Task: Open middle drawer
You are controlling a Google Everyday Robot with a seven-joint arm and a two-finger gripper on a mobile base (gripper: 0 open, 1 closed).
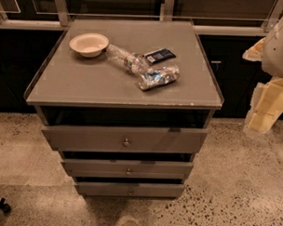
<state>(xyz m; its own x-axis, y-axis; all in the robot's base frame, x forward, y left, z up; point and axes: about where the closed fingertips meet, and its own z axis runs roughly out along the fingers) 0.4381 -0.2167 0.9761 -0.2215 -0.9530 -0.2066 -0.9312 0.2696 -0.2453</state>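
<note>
A grey cabinet with three drawer fronts stands in the middle of the camera view. The middle drawer is the mid-sized front, with a small round metal knob at its centre. The larger top drawer is above it and the narrowest bottom drawer is below it. A dark gap shows above each front. My gripper hangs at the right edge of the view, pale cream, to the right of the cabinet and well away from the knob. It holds nothing that I can see.
On the cabinet top lie a white bowl, a clear plastic bottle, a dark blue packet and a crushed shiny bag. Speckled floor surrounds the cabinet. A dark wall with rails runs behind.
</note>
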